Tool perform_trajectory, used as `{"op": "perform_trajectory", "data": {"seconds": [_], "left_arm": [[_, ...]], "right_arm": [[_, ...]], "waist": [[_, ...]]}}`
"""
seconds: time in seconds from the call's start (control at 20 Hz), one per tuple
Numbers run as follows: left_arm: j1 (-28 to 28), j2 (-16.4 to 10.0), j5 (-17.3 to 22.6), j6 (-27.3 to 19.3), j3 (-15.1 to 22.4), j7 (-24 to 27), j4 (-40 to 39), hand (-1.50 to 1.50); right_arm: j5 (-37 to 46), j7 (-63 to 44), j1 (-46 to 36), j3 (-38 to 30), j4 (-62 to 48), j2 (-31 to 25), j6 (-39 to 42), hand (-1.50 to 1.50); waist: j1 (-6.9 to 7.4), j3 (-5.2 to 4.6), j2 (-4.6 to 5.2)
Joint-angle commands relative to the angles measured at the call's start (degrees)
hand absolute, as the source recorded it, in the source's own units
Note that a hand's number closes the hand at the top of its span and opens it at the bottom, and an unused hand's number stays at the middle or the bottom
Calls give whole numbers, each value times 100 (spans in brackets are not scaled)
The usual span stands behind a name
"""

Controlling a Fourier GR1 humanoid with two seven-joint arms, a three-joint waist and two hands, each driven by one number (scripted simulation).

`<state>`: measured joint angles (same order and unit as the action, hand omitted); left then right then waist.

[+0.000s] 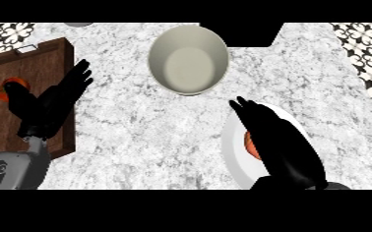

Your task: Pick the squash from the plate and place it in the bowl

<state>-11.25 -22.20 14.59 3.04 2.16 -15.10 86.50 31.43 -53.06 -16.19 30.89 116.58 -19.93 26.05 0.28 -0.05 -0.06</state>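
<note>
One outstretched right robot hand (285, 150), over squash (250, 145)

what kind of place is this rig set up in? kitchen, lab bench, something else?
Most likely a kitchen counter: a speckled stone worktop, an empty cream bowl and a white plate on it, a wooden board at the left, and patterned tile at the far corners.

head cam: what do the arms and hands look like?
Both are black with slim fingers and a thumb: left hand, right hand. Only the left forearm shows clearly, as a smooth grey casing. No cables seen.
</note>
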Motion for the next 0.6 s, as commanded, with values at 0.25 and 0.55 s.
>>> {"op": "perform_trajectory", "data": {"seconds": [0.25, 0.55], "left_arm": [[-165, -51, -42, 333, -410, 202, -500, 0], [-74, 219, -180, 224, -238, -225, 109, 0]], "right_arm": [[262, -372, 257, 6, -167, 137, 558, -150], [505, 168, 206, -357, -709, 114, 651, -150]], "waist": [[-40, 3, 3], [-21, 6, 2]]}}
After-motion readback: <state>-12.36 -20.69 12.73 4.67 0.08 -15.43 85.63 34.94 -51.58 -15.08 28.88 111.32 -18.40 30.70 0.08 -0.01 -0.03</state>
